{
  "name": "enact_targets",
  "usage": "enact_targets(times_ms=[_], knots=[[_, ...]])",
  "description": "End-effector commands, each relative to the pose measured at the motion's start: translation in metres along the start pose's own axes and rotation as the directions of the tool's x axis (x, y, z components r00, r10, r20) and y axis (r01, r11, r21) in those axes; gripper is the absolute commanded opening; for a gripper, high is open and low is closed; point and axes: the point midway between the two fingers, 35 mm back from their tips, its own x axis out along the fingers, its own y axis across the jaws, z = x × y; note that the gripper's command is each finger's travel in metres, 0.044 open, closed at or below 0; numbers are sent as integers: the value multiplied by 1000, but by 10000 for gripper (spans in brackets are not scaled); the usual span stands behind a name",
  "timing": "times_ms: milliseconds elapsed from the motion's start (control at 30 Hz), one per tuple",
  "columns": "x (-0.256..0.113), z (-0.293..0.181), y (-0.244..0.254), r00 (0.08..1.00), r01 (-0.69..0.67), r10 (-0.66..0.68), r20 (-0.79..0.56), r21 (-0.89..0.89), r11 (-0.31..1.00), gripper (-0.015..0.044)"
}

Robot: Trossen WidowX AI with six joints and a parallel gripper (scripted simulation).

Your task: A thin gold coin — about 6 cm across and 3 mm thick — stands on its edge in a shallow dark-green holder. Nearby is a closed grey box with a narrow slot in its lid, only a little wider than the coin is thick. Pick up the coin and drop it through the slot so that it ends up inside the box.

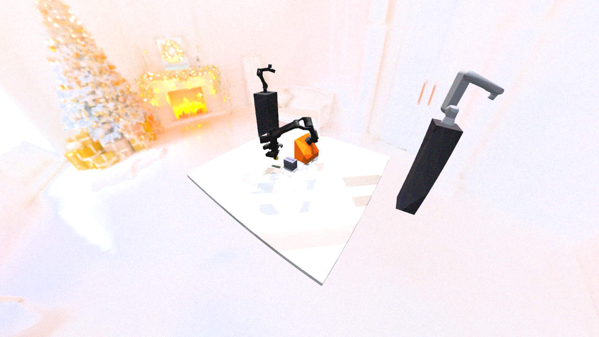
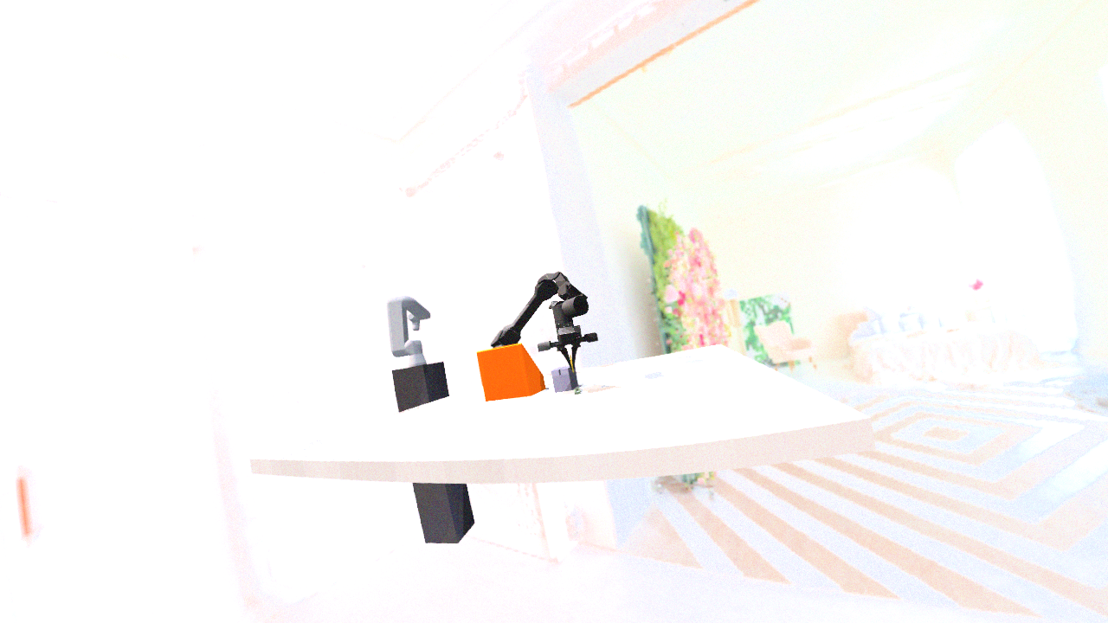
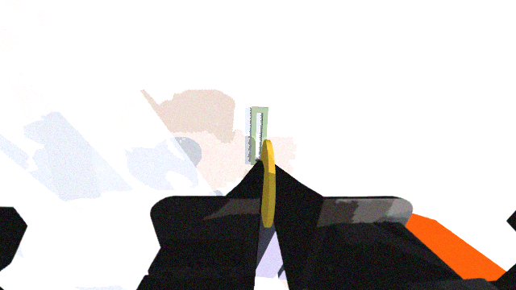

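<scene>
My gripper [image 1: 274,156] [image 2: 573,362] [image 3: 264,166] is shut on the gold coin [image 3: 268,201]. The coin is on edge between the fingertips, its thin rim toward the wrist camera. It is raised off the table, clear above the green holder [image 1: 275,166] [image 2: 577,390] [image 3: 260,109], whose groove shows empty in the wrist view. The grey box [image 1: 290,164] [image 2: 563,380] [image 3: 269,259] stands closed beside the holder. Its lid slot shows as a thin dark line in the top view. In the wrist view the fingers hide most of the box.
An orange angular block [image 1: 304,151] [image 2: 509,373] [image 3: 451,246] stands under my arm's base, close to the box. All stand on the white table [image 1: 310,234] [image 2: 620,445]. A grey arm on a dark pedestal [image 1: 431,163] [image 2: 420,385] and a black arm on another pedestal [image 1: 266,111] stand beyond it.
</scene>
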Motion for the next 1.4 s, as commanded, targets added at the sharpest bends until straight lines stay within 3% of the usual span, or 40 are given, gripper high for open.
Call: enact_targets(times_ms=[0, 333, 633, 1367], knots=[[-13, 2, 1, 1000, -4, 4, 11, -7, 1000, 0], [-32, 0, 0, 1000, -3, 3, 8, -2, 1000, 0], [-32, 2, 6, 1000, -5, 3, 8, 246, 969, 0], [-36, -42, -4, 1000, -4, 2, 7, 253, 967, 0]])
